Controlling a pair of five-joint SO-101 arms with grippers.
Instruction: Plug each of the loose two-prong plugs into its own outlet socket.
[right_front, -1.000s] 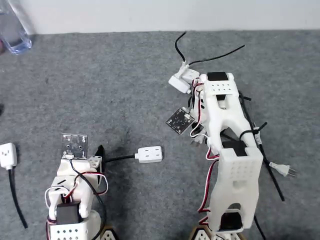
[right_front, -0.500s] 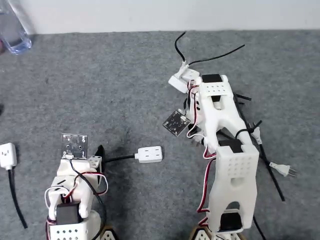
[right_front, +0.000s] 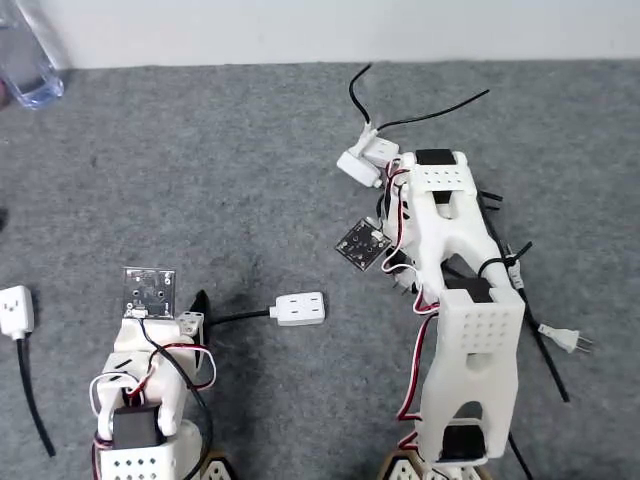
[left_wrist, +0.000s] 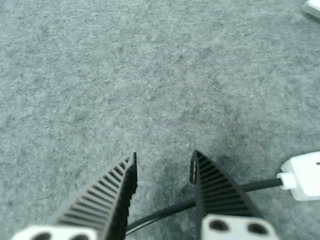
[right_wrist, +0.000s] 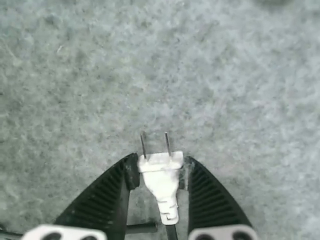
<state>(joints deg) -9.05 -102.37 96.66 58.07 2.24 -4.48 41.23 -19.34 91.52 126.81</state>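
Both arms are wearing white plastic shells. The right arm (right_front: 470, 340) is showing grids of small round holes on two of its blocks, and black servo bodies are peeking out at its joints. Red, white and black wires are looping along it and along the left arm (right_front: 150, 395). The left gripper (left_wrist: 162, 162) and right gripper (right_wrist: 157, 162) are each showing black, ribbed, tapering fingers (left_wrist: 117, 192) on white bases with round screw holes.

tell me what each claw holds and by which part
The right claw grips the white two-prong plug by the sides of its body, prongs free. The left claw holds nothing.
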